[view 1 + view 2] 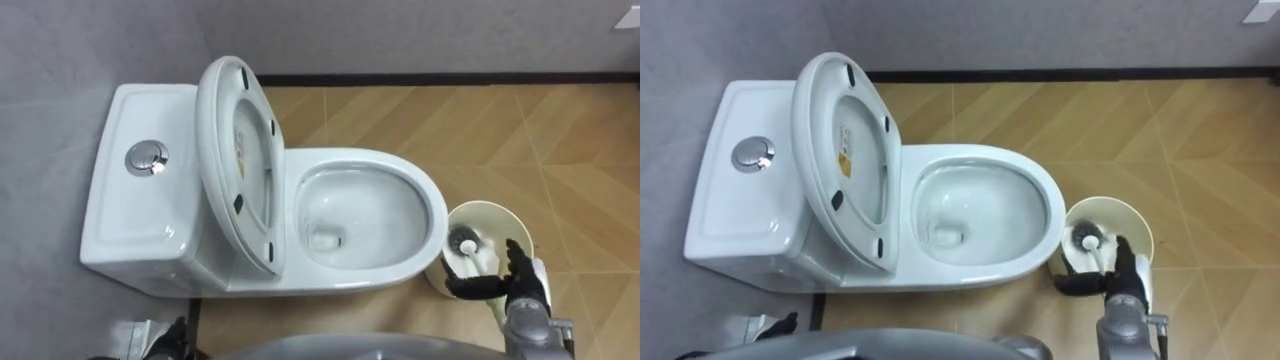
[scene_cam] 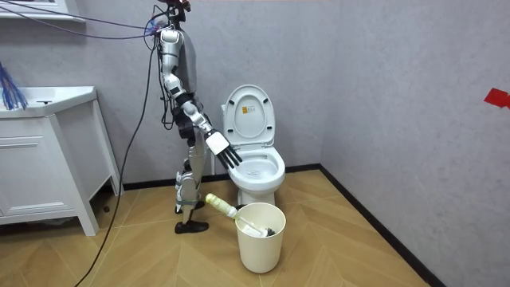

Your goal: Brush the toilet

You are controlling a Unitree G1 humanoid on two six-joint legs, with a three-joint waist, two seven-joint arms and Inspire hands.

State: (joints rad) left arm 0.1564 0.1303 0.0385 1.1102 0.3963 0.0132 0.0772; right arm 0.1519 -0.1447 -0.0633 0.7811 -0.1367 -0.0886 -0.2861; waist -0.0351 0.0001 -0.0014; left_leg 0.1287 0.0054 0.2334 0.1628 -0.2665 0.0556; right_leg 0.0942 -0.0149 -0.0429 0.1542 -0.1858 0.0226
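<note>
Standing close beside the toilet (image 1: pixel 425 200), the robot holds its right hand (image 1: pixel 520 285) out above the cream bucket (image 1: pixel 490 208). In the room view this hand (image 2: pixel 225 151) hangs well above the bucket (image 2: pixel 260 239), with the fingers straight and spread, holding nothing. The toilet brush (image 1: pixel 478 256) rests in the bucket with its dark head down, and its pale yellow handle leans over the near rim. The bucket stands on the wooden floor (image 1: pixel 570 140), just right of the bowl's front. The seat and lid (image 1: pixel 225 120) are raised against the tank (image 1: pixel 125 220) at the left. A dark shape at the near left edge is perhaps the left hand (image 1: pixel 168 338); I cannot tell its state.
</note>
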